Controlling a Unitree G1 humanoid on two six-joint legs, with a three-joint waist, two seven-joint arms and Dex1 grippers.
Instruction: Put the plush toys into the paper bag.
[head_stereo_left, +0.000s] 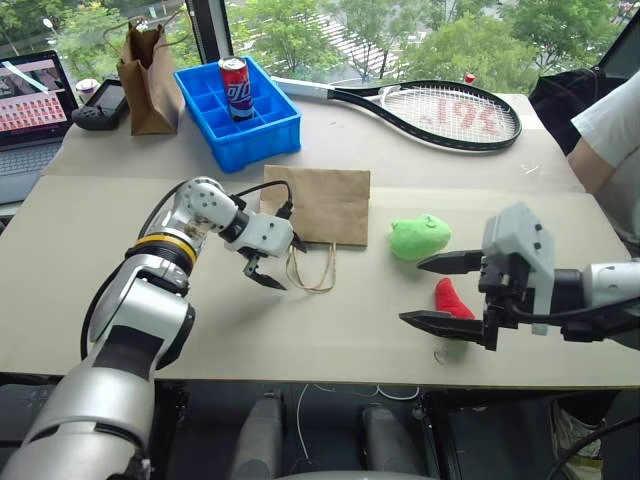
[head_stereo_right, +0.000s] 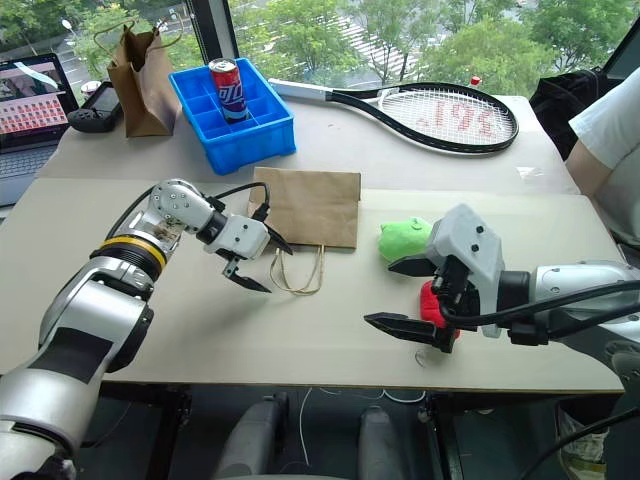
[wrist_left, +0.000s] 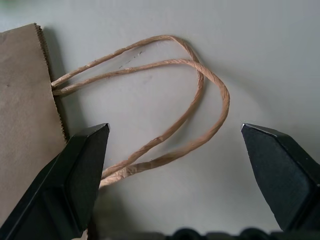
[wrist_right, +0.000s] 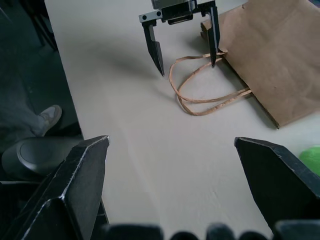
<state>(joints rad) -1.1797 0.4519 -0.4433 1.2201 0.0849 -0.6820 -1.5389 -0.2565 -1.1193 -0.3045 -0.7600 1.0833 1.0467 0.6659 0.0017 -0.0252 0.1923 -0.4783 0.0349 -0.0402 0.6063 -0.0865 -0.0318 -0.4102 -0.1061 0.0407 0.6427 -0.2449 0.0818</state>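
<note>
Left wrist view: left gripper (wrist_left: 175, 155) spread, straddling twine handles (wrist_left: 200, 100); paper bag (head_stereo_left: 318, 204) flat, may drag; right gripper (head_stereo_left: 440, 292) released.

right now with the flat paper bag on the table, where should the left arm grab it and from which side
Take the twine handles, coming down from above. The paper bag lies flat on the table, offering no raised edge, while the two loops trail off its near edge onto bare tabletop. The left gripper hangs over them, jaws open and spanning the loops. Closing across both strands would likely let it lift the mouth open.
</note>
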